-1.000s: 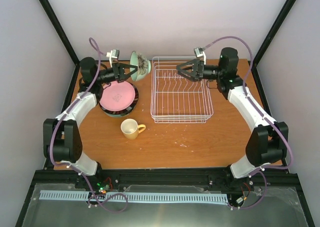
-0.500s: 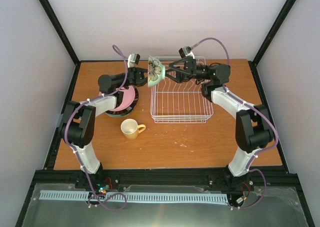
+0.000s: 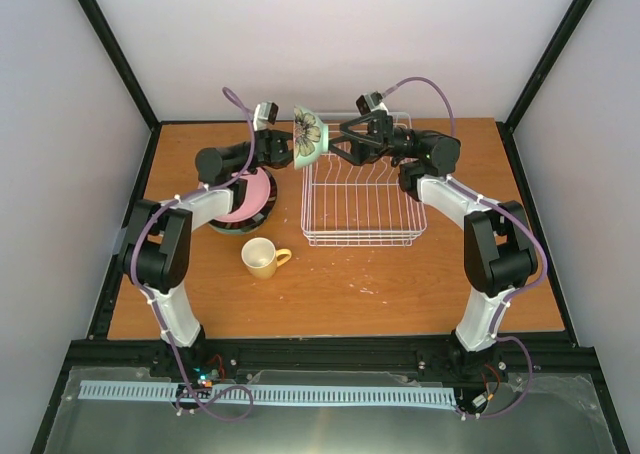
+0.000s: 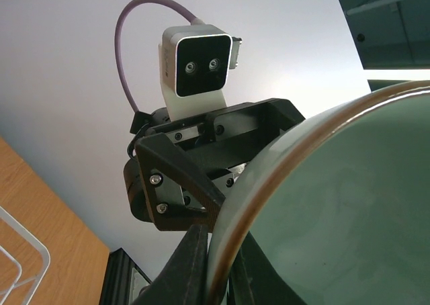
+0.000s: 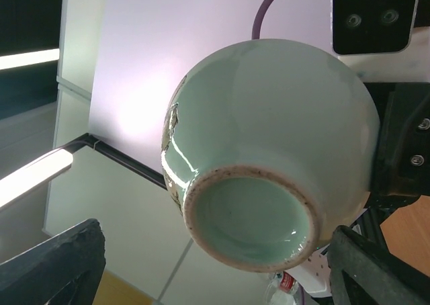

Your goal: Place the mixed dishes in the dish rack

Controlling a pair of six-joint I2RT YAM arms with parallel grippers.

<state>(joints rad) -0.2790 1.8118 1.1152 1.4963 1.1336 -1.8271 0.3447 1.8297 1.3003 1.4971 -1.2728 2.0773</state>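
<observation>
- Bowl (image 3: 307, 137): mint green, held in the air on its side, over the far-left corner of the rack (image 3: 362, 238).
- Left gripper (image 3: 290, 146) is clamped on the bowl's brown rim. Right gripper (image 3: 336, 144) is spread wide around the foot end and is not gripping.
- Step, as judged: hand-over between the arms before racking. Next, the right fingers must close on the body before the left lets go.
- Glossy glazed ceramic, round belly, flower painted outside, rough speckled foot ring; likely slippery. The rack is thin white wire.
</observation>
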